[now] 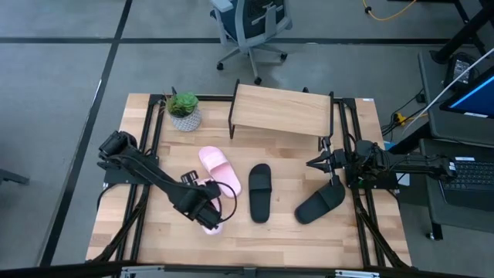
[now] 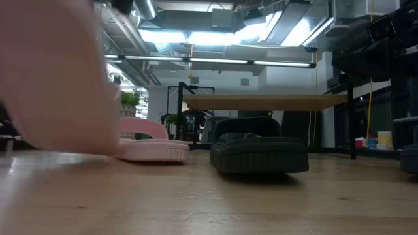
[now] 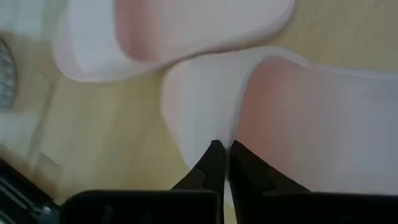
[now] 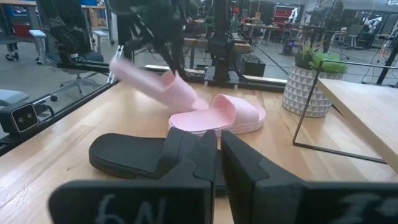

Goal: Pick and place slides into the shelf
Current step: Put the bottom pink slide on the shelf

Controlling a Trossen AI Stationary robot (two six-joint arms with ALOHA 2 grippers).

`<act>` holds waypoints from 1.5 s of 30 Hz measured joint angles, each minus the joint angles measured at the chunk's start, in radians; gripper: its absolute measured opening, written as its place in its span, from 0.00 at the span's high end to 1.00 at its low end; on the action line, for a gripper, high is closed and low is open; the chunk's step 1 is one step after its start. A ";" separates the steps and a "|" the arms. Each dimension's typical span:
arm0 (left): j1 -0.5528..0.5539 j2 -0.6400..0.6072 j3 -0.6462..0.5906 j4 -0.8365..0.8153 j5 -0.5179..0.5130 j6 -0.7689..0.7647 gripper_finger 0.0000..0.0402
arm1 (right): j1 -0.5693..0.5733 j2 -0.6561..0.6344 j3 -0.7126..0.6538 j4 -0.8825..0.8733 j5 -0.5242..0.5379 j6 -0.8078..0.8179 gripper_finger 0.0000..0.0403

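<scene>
Here, one pink slide (image 1: pixel 210 218) is pinched by the left gripper (image 1: pixel 207 208), whose fingers are closed on the edge of its strap; in the right wrist view this slide (image 4: pixel 155 82) is seen tilted, one end raised off the table (image 1: pixel 285 232), so it is judged to be in the lift that precedes carrying. The grip on the strap edge makes sense, since that thin band is the only part narrow fingers can clamp.

The shelf (image 1: pixel 282 112) serves as the landmark, standing at the table's far edge. The held slide is well in front of it and toward the left arm's side. The second pink slide (image 1: pixel 220 170) lies flat between the held one and the shelf. One black slide (image 1: pixel 260 191) lies directly in front of the shelf, apart from it. The other black slide (image 1: pixel 319 205) lies in front of the shelf's right end, just beside the right gripper (image 1: pixel 333 176), which waits there nearly closed, holding nothing. No slide is on or under the shelf yet.
</scene>
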 joint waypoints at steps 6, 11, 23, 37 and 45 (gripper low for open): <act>-0.033 0.000 0.112 -0.146 -0.076 -0.018 1.00 | 0.000 0.000 0.000 0.000 0.000 0.000 0.94; -0.066 -0.001 0.178 -0.273 -0.186 -0.055 1.00 | 0.000 0.000 0.000 0.000 0.000 0.000 0.94; -0.026 -0.001 0.215 -0.300 -0.551 0.186 1.00 | 0.000 0.000 0.000 0.000 0.000 0.000 0.94; 0.208 -0.001 0.215 -0.227 -0.682 0.483 1.00 | 0.000 0.000 0.000 0.046 0.001 0.002 0.94; 0.352 -0.002 0.215 0.096 -0.595 0.891 1.00 | 0.000 0.000 0.000 0.036 0.000 0.008 0.94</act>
